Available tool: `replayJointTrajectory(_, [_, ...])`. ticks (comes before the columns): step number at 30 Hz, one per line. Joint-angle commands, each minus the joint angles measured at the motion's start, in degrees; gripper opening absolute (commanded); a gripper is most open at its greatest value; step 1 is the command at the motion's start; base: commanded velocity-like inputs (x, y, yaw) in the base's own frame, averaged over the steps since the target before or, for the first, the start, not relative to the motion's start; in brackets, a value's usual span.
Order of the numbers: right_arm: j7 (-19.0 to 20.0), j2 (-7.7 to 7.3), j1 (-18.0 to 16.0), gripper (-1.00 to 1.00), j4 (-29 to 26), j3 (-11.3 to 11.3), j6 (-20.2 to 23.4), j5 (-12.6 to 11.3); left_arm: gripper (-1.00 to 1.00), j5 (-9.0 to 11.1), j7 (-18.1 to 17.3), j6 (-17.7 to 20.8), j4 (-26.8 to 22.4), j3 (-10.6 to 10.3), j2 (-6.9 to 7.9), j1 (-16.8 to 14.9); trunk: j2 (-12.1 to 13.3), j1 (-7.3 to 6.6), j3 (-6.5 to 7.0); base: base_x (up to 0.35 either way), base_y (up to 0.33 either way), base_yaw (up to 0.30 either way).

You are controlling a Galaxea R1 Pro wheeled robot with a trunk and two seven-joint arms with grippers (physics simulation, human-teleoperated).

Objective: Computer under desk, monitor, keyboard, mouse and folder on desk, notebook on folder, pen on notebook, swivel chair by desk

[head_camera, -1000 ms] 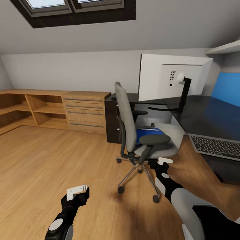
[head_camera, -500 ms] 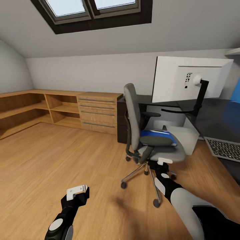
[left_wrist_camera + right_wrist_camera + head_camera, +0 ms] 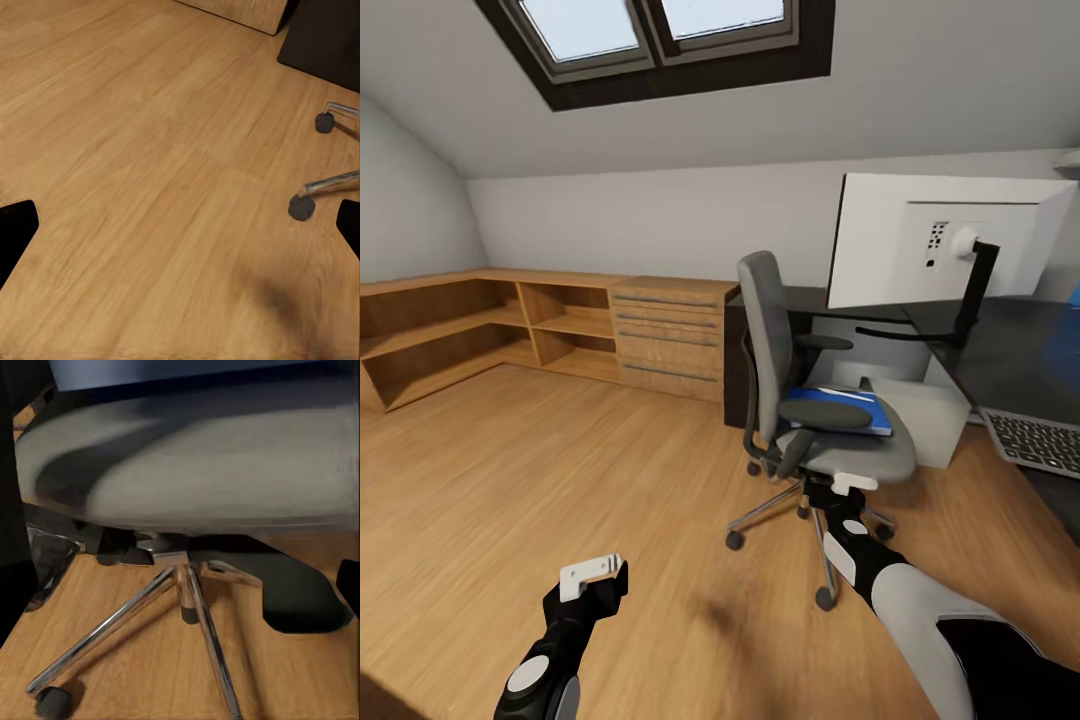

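The grey swivel chair (image 3: 770, 340) stands on the wood floor beside the black-topped desk (image 3: 1020, 345). A blue folder (image 3: 855, 408) lies on its seat. On the desk the monitor (image 3: 920, 240) shows its white back, and the keyboard (image 3: 1040, 440) lies at the near edge. The light grey computer (image 3: 930, 420) sits low by the desk, partly behind the chair. My right gripper (image 3: 852, 486) is open, close under the seat's front edge (image 3: 187, 457), facing the chrome base (image 3: 184, 585). My left gripper (image 3: 593, 576) hangs open over bare floor (image 3: 150, 187).
Low light-wood cabinets (image 3: 670, 335) and open shelves (image 3: 450, 335) line the far wall, with a dark drawer unit (image 3: 734, 360) at the desk's end. Chair castors (image 3: 301, 208) lie ahead of the left gripper. A sloped ceiling with a skylight (image 3: 660, 30) is overhead. Open floor spreads to the left.
The whole view has swung left and tilted up: the cabinets, monitor and desk slid right in the picture. Both arms hold the same pose. The chair stays just ahead of my right gripper.
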Motion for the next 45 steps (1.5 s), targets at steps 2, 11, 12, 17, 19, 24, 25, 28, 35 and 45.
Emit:
replayJointTrajectory(2, [0.10, 0.02, -0.04, 1.00, 0.05, -0.05, -0.31, -0.56, 1.00, 0.16, 0.16, 0.30, -0.11, 0.02, -0.03, -0.03, -0.03, -0.04, -0.05, -0.146, 0.000, 0.002])
replayJointTrajectory(11, [0.10, -0.06, -0.04, 1.00, 0.05, -0.09, -0.31, -0.56, 1.00, 0.16, 0.16, 0.30, -0.12, 0.02, -0.03, -0.03, -0.03, -0.04, 0.11, -0.030, 0.000, -0.114])
replayJointTrajectory(12, [0.10, -0.06, -0.04, 1.00, 0.05, -0.10, -0.31, -0.56, 1.00, 0.16, 0.16, 0.30, -0.13, 0.02, -0.03, -0.03, -0.03, -0.04, 0.15, -0.003, 0.000, -0.221])
replayJointTrajectory(17, [0.10, -0.19, -0.04, 1.00, -0.02, -0.20, -0.55, -0.56, 1.00, 0.14, 0.16, 0.30, -0.13, 0.02, -0.02, -0.03, -0.03, -0.04, 0.33, -0.001, 0.000, -0.238])
replayJointTrajectory(19, [0.10, -0.21, -0.04, 1.00, -0.03, -0.21, -0.59, -0.56, 1.00, 0.13, 0.16, 0.30, -0.12, 0.02, -0.02, -0.03, -0.03, -0.04, 0.40, 0.000, 0.000, -0.245])
replayJointTrajectory(24, [0.10, -0.30, -0.04, 1.00, -0.04, -0.22, -0.66, -0.56, 1.00, 0.15, 0.16, 0.30, -0.15, 0.04, 0.04, -0.03, -0.03, -0.04, 0.59, 0.000, 0.000, -0.246])
replayJointTrajectory(25, [0.10, -0.31, -0.04, 1.00, -0.04, -0.22, -0.66, -0.56, 1.00, 0.15, 0.16, 0.30, -0.15, 0.05, 0.02, -0.03, -0.03, -0.04, 0.62, 0.000, 0.000, -0.247])
replayJointTrajectory(28, [0.11, -0.32, -0.04, 1.00, 0.00, -0.22, -0.65, -0.56, 1.00, 0.15, 0.16, 0.30, -0.15, 0.08, 0.04, -0.03, -0.03, -0.04, 0.73, 0.000, 0.000, -0.247])
replayJointTrajectory(35, [0.17, -0.33, -0.04, 1.00, 0.04, -0.22, -0.66, -0.56, 1.00, 0.16, 0.16, 0.30, -0.22, 0.10, 0.04, -0.03, -0.03, -0.04, 0.94, 0.000, 0.000, -0.248])
replayJointTrajectory(45, [0.20, -0.31, -0.04, 1.00, 0.10, -0.25, -0.66, -0.56, 1.00, 0.17, 0.16, 0.30, -0.34, 0.34, 0.06, -0.03, -0.03, -0.04, 0.99, -0.085, 0.073, -0.182])
